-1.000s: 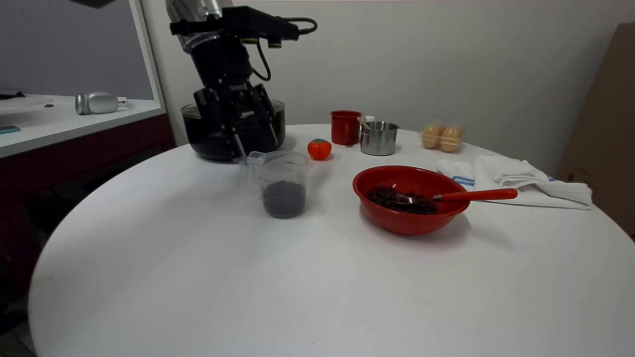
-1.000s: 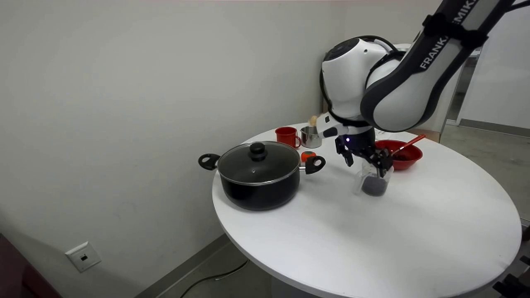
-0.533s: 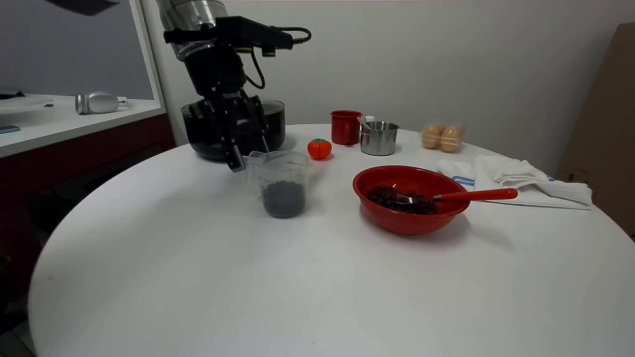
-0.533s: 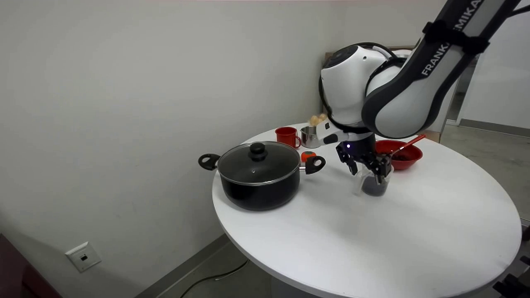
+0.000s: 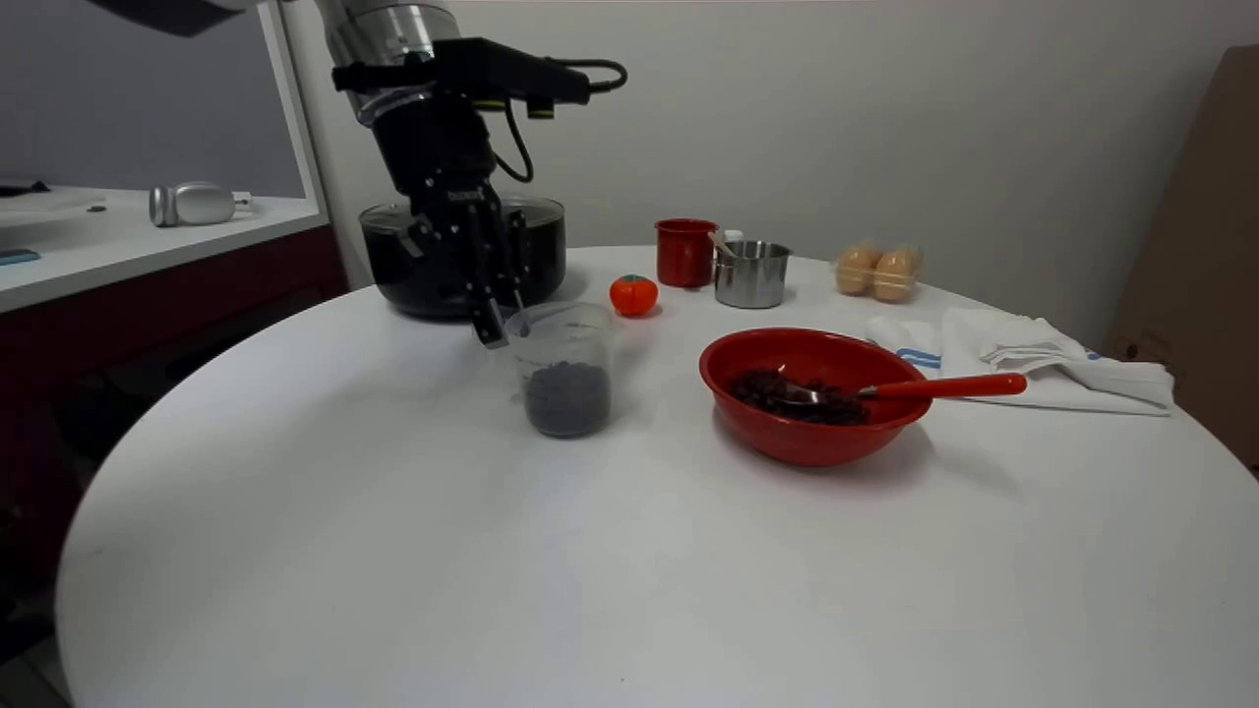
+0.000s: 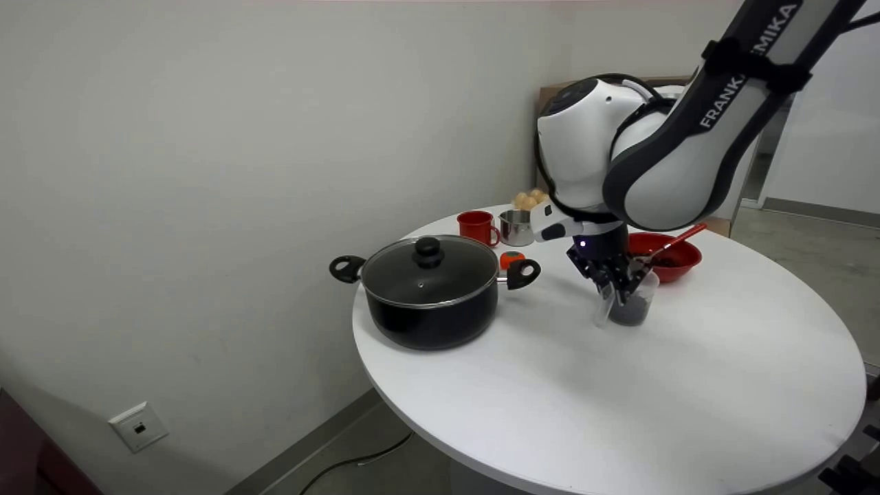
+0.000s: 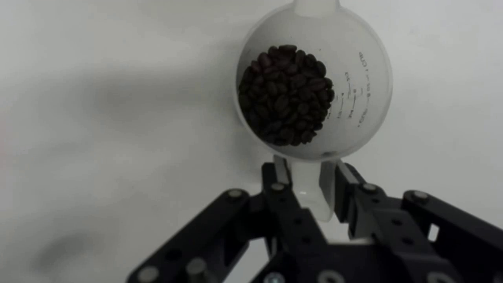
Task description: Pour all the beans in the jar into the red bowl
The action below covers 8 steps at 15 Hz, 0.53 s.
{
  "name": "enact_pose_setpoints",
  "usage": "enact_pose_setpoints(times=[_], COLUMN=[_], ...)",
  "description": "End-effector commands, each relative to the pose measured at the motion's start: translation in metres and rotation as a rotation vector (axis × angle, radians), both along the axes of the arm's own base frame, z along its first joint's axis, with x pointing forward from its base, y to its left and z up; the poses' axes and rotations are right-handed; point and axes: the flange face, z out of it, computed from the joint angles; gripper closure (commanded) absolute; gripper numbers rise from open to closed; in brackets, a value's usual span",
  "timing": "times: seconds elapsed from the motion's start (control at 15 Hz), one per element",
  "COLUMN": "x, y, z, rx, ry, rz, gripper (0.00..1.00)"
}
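Black pot (image 5: 398, 270) sits behind the jaws; parked clear of the work, I'd guess. Jaws: narrow, pinching the handle (image 7: 308, 184) of the jar (image 5: 563, 344), one on each side; how firmly, can't tell. Jar is just right of them, standing on the desk (image 5: 590, 580), beans (image 7: 285, 96) in its bottom, none pouring. Handle grip makes sense: leaves the mouth free, and what looks like a spout (image 7: 315, 8) sits opposite the jaws. Lift probably comes next, then carry right and tilt.

Right of the jaws, behind the jar: tomato (image 5: 633, 296), red mug (image 5: 683, 254), metal cup (image 5: 751, 277), likely set back to leave the carry path open. Red bowl (image 5: 811, 445) is well right of the jaws, dark pieces (image 5: 757, 388) in it. Probably put there for easy reach. Spoon (image 5: 949, 386) leans in it, handle over the rim on the side far from the jaws, so should clear the jar; its head lies where beans would land, though. Farther right and back: eggs (image 5: 893, 275), then folded cloth (image 5: 1052, 379).

Materials: jar see-through, tapered, plastic-looking, printed measuring marks. Beans oval, dark brown, should run freely. Bowl glossy, round, flared. Pot dark, smooth, glass-lidded. Metal cup shiny, straight-walled. Cloth white, soft-looking, creased. Desk smooth, white, round-edged.
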Motion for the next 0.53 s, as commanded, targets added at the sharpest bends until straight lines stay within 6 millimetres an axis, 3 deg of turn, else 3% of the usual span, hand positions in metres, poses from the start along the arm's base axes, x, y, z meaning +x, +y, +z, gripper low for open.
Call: enact_pose_setpoints(times=[0.0, 0.27, 0.47], x=[0.005, 0.023, 0.043], y=[-0.019, -0.069, -0.107], z=[0.009, 0.023, 0.047], rx=[0.000, 0.002, -0.003], ry=[0.008, 0.023, 0.065], rz=[-0.064, -0.196, -0.255], gripper=[0.93, 0.93, 0.93])
